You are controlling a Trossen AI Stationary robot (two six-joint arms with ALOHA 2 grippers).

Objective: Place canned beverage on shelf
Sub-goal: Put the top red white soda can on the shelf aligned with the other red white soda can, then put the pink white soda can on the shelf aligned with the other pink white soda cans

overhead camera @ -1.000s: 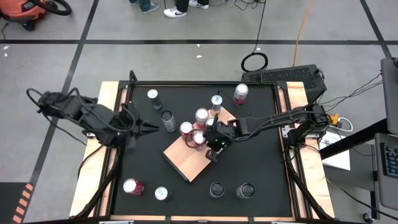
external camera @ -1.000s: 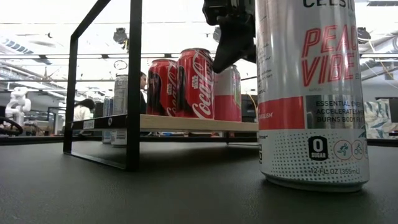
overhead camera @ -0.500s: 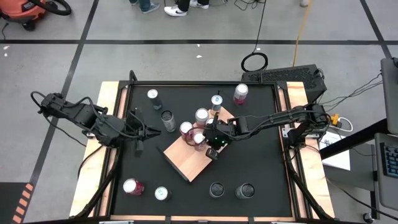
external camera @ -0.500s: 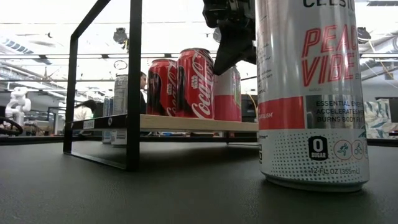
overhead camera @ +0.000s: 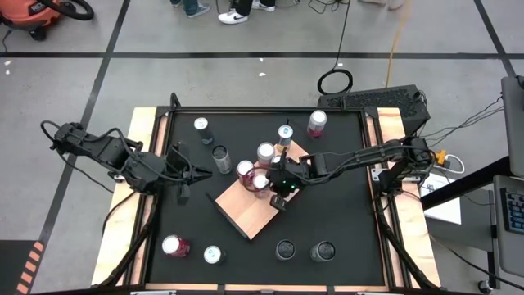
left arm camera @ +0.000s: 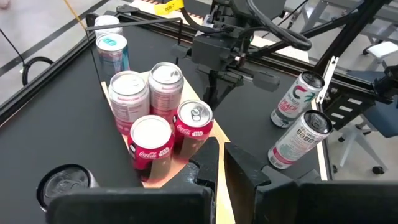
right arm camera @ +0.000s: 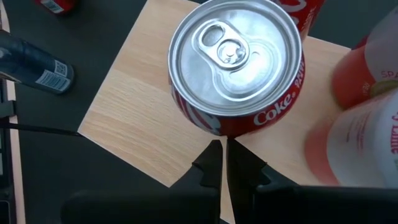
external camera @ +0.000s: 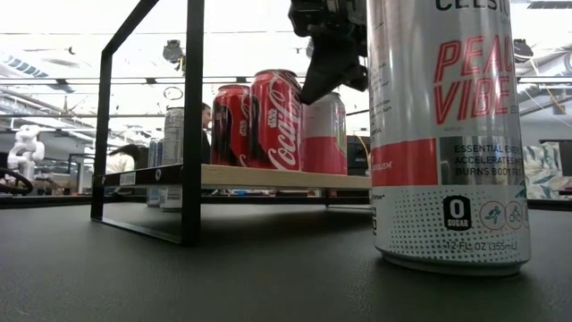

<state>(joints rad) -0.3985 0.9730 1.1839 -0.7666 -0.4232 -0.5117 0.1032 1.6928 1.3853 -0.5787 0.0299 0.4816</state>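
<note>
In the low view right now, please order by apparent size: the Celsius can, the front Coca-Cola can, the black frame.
1. Celsius can, though nearness to the camera enlarges it.
2. Black frame.
3. Front Coca-Cola can.

Red cola can (right arm camera: 236, 68) upright on wooden shelf (right arm camera: 140, 121), frame centre-top. Pincer (right arm camera: 222, 163) closed just below it. Pink cans (right arm camera: 364, 118) at right.

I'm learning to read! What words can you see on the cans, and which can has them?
"PEACH VIBE", "0 SUGAR", "12 FL OZ (355mL)": big white can close to the low camera.
"Coca-Cola": red can on the shelf.
"Coke": red can under the right wrist camera.
"PEACH VIBE": white can on the black tabletop.
Other cans' print is too small or blurred.
</note>
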